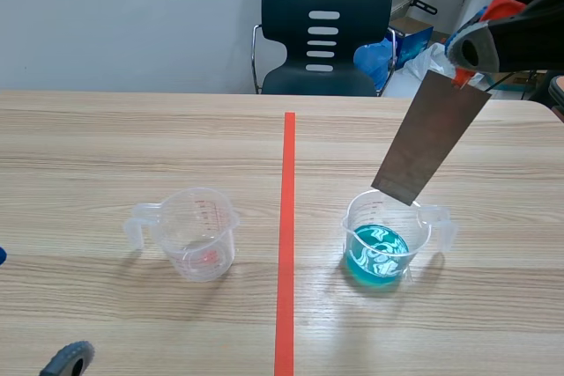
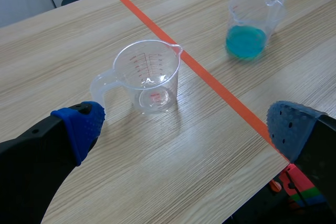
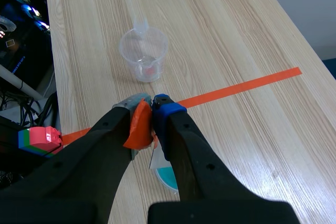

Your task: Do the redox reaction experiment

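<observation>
Left gripper [image 2: 186, 129]: hovering low over the near side of the table [image 1: 106, 147], its blue pads spread wide and gripping nothing.
Empty cup [image 2: 149, 77]: standing upright just ahead of that gripper, a clear measuring cup with red markings, on the left of the tape line [image 1: 286, 244].
Blue cup [image 1: 383, 239]: sitting upright on the right of the line, well apart from the empty one and holding blue liquid at the bottom.
Metal plate [image 1: 432, 138]: hanging tilted over the blue cup, its lower edge lining up with the rim (I can't see it touching the liquid).
Right gripper [image 3: 152, 111]: raised above the blue cup, fingers pinching tight on the orange tab [image 3: 140, 127] at the plate's top end.
Chair [image 1: 324, 33]: standing beyond the table's far edge.
</observation>
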{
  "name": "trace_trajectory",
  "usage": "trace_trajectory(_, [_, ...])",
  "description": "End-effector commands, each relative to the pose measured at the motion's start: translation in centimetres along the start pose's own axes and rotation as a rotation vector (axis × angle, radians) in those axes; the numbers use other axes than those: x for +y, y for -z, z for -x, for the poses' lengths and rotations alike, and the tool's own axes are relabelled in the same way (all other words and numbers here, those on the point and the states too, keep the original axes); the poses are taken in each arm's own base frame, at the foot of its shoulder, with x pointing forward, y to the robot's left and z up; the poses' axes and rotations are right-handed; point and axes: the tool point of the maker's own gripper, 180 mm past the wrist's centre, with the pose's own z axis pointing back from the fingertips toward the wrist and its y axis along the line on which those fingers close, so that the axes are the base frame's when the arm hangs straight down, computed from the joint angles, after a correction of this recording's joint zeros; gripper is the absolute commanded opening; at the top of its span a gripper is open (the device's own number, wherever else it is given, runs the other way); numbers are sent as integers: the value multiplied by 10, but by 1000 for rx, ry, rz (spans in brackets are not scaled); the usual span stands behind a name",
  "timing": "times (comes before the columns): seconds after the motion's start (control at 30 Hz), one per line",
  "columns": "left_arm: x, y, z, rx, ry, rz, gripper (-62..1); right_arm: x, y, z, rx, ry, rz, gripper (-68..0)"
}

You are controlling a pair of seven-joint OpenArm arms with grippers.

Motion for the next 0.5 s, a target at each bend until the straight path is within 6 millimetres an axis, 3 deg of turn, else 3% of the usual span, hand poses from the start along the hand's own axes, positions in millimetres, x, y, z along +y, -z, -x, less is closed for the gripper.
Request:
trace_trajectory(0.0, [0,2,-8,-31,-3,-4,14,-4,-6,-12,-22,-22,14,-666])
trace_trajectory(0.47, [0,2,-8,-31,-3,-4,14,-4,-7,-11,-15,-23,18,-666])
